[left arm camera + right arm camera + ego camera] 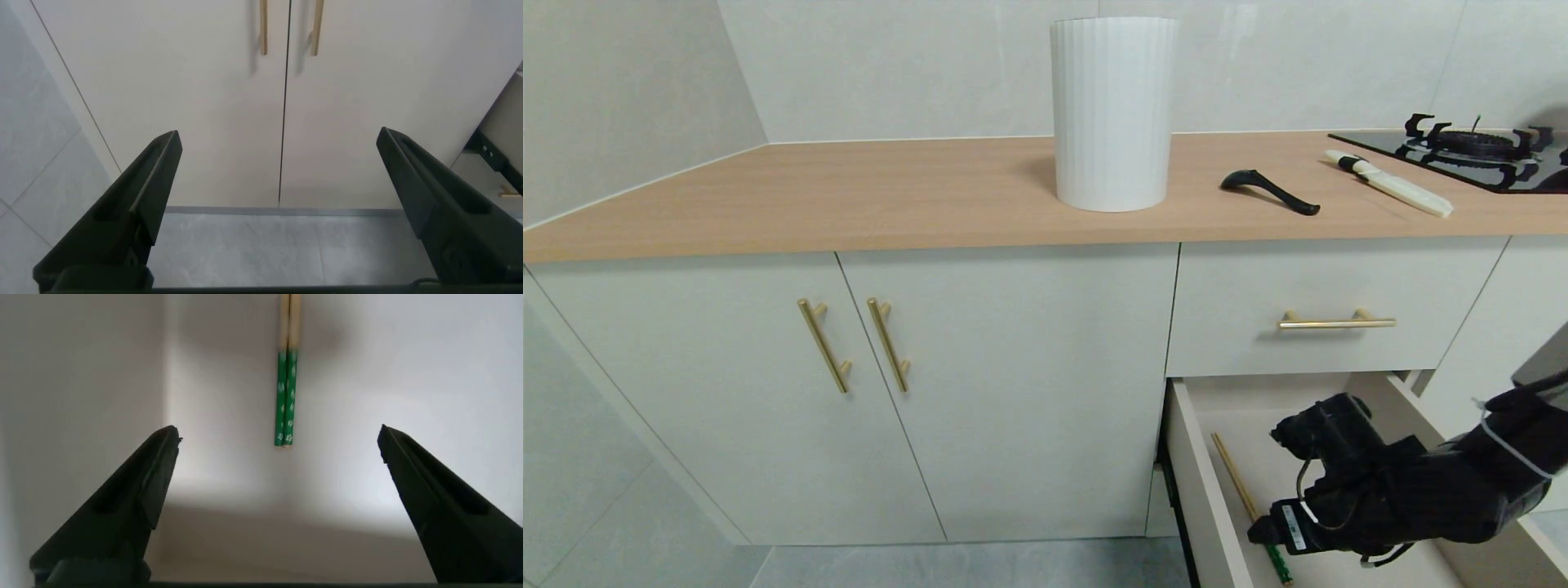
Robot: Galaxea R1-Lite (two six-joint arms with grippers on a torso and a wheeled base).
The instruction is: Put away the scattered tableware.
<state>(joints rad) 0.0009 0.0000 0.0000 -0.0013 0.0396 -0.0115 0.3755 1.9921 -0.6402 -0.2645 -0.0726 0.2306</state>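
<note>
A black spoon [1270, 191] and a white knife [1390, 183] with a black band lie on the wooden counter [849, 196], to the right of a tall white ribbed canister [1111, 114]. Below them the lower drawer [1192, 474] stands pulled out, with a pair of green-tipped chopsticks [1237, 482] [285, 376] lying inside. My right gripper [1270, 532] [278, 506] hangs open over the drawer, just short of the chopsticks' green ends, holding nothing. My left gripper [278, 212] is open and empty, low in front of the cabinet doors [286, 106].
A black gas hob [1470, 151] sits at the counter's far right. The upper drawer, with a gold handle [1335, 323], is closed. Two gold handles [825, 345] mark the double doors on the left. Grey tiled floor [270, 245] lies below.
</note>
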